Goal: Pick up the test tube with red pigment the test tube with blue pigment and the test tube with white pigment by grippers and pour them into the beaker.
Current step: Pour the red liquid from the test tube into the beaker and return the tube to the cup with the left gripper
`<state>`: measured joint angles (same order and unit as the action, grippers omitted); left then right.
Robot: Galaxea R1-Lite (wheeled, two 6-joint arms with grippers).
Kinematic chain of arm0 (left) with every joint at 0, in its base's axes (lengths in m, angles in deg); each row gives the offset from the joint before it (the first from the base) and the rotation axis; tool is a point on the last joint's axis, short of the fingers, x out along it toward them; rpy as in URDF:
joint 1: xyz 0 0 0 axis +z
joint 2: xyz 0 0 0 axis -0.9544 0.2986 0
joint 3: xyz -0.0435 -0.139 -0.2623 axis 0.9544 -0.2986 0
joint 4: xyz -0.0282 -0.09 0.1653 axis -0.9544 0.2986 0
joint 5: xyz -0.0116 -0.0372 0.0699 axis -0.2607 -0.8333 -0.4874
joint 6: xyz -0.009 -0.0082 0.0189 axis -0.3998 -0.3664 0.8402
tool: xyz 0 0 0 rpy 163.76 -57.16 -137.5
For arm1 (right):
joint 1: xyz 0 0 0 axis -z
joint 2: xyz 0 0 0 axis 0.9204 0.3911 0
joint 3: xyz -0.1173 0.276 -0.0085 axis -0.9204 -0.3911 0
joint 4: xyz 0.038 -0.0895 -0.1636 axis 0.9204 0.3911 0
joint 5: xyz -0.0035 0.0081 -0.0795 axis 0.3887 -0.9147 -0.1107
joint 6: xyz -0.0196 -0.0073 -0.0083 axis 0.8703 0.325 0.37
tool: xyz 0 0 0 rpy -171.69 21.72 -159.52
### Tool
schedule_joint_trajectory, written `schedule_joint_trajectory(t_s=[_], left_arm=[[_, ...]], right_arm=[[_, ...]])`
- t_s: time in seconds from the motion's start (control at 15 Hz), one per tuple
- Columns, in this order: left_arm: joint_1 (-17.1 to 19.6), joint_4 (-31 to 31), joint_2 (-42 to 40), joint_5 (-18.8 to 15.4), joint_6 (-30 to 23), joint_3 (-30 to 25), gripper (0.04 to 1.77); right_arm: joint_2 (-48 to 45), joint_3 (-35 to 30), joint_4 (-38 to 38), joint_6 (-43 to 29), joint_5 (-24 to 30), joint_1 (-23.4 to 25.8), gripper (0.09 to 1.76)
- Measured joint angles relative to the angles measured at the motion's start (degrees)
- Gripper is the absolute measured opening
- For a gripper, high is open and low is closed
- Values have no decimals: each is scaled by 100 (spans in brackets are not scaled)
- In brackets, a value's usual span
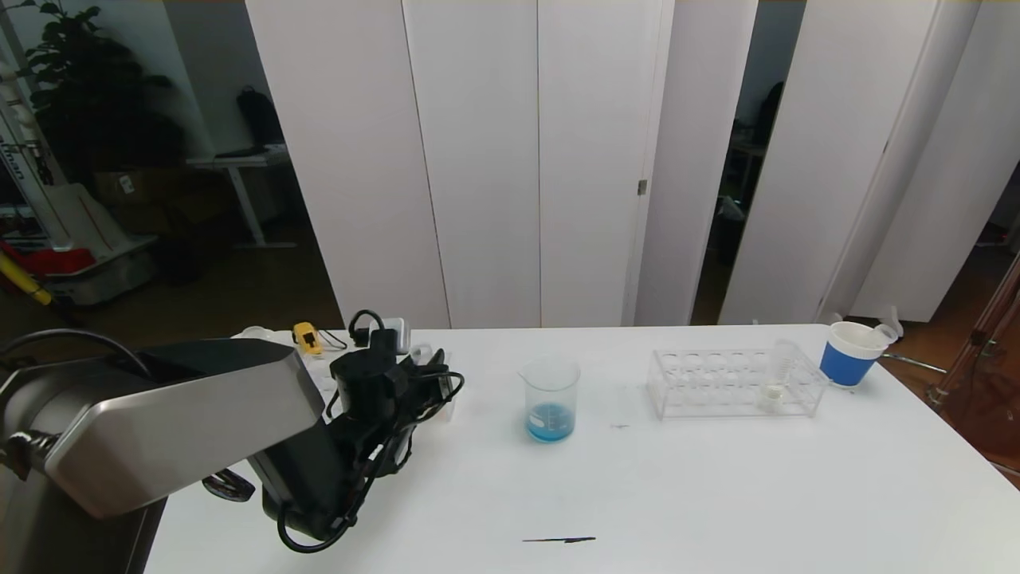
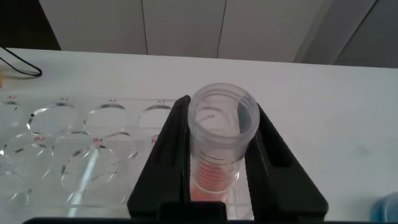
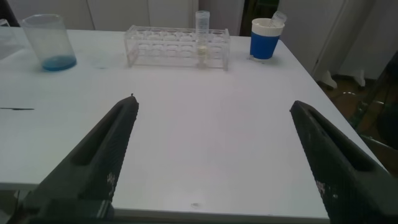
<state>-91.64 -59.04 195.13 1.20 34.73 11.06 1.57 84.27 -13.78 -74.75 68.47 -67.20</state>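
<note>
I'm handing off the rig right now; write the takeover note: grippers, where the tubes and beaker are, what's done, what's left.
Left gripper: shut on the red test tube, upright in the left rack.
Right gripper: open, empty, low over the near right side of the table.
Beaker: mid-table, blue liquid in its bottom, so blue looks poured.
White test tube: standing in the right rack, beside the paper cup.
Left: lift and pour red, then white.
</note>
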Motion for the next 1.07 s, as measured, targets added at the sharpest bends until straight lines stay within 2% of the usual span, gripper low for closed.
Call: schedule_joint_trajectory(t_s=[1.07], left_arm=[[-27,-23,-135,34,52,-63,58]], right_arm=[[0,0,-2,0,-2,-2,175]])
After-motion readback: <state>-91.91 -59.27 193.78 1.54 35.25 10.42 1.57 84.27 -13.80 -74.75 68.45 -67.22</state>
